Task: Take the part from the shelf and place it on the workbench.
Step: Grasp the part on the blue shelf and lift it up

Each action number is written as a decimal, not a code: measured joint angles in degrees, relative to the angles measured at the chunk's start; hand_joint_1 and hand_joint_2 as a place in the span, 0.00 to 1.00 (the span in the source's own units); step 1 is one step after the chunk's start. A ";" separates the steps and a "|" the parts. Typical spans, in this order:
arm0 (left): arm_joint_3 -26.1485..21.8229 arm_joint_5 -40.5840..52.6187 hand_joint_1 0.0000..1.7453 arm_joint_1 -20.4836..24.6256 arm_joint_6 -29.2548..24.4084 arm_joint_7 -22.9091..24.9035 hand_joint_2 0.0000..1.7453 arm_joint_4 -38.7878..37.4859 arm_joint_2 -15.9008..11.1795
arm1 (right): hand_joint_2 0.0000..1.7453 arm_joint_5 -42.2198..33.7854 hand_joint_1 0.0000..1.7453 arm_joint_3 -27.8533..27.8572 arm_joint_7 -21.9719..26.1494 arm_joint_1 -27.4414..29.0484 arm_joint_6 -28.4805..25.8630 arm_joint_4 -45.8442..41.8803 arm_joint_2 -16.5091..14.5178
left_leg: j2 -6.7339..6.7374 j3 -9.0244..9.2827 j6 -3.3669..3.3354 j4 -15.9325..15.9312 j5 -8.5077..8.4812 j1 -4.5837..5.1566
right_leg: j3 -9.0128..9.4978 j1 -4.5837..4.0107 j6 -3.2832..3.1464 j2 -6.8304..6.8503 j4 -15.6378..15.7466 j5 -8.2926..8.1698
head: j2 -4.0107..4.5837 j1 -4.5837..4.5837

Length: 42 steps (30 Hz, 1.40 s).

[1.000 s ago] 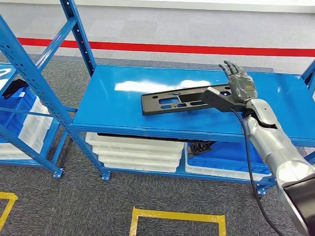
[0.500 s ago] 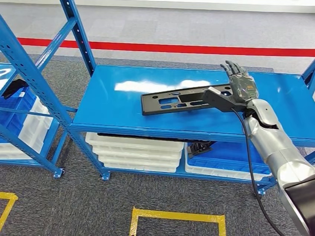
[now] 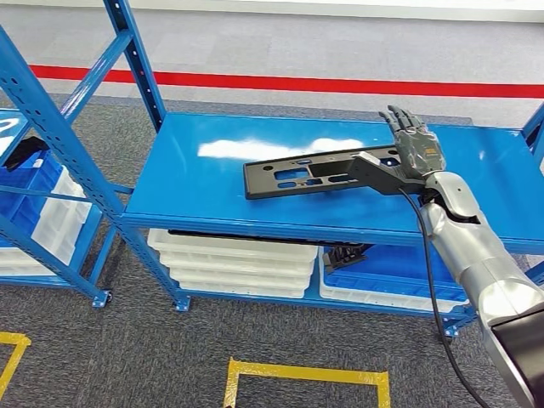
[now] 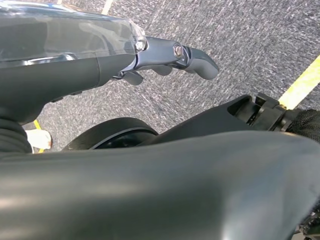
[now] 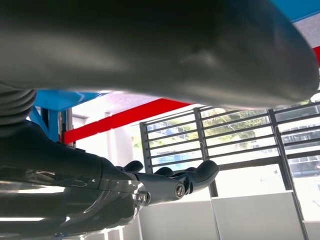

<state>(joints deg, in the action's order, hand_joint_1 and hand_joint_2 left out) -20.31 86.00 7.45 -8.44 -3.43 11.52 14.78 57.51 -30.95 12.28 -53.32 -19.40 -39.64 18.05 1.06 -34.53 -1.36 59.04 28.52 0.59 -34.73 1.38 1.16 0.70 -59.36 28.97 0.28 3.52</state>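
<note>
Black part flat on the blue shelf, right hand at its end.

The part [image 3: 308, 174], a long flat black plate with cut-outs, lies lengthwise on the upper deck of the blue shelf [image 3: 192, 183]. The right hand [image 3: 414, 146] sits over the plate's right end with its fingers stretched forward and apart; whether the thumb below grips the plate, I cannot tell. In the left wrist view the left hand [image 4: 170, 55] hangs over grey carpet, fingers extended, nothing in it. Under the deck lie white trays [image 3: 234, 263] and a blue bin [image 3: 391, 276]. Yellow floor tape [image 3: 308, 374] marks the carpet in front; a red line [image 3: 320, 84] runs behind the shelf.
</note>
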 joint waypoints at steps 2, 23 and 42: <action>0.01 -0.01 0.00 0.00 0.01 0.02 1.00 0.00 0.00 | 0.00 0.02 0.00 -0.02 0.00 0.00 0.01 -0.01 0.00 | 0.00 0.00 0.00 0.00 0.00 0.00 | 0.00 0.00 0.00 0.00 0.00 0.00 | 0.00 0.00; 0.96 0.86 0.00 0.08 -1.59 -2.81 0.00 0.00 0.02 | 0.00 0.85 0.00 -0.84 0.23 -0.04 -0.11 0.01 0.15 | 0.00 -0.01 0.00 0.00 0.00 0.00 | -0.01 0.00 0.00 0.00 0.00 0.00 | 0.00 -0.01; 1.08 0.29 0.00 0.10 -1.28 -1.38 0.00 0.00 0.02 | 1.00 0.94 0.00 -2.09 0.11 -0.21 0.40 0.44 0.46 | 0.00 -0.01 0.00 0.01 0.00 0.00 | -0.01 0.00 0.00 0.00 0.00 0.00 | 0.00 -0.02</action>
<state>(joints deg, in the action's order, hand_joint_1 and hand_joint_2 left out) -19.23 86.29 7.55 -9.72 -4.81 11.52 14.80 58.45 -33.04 12.39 -53.53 -19.00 -39.20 18.51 1.06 -34.55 -1.37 59.04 28.52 0.59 -34.73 1.38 1.17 0.70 -59.36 28.97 0.28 3.50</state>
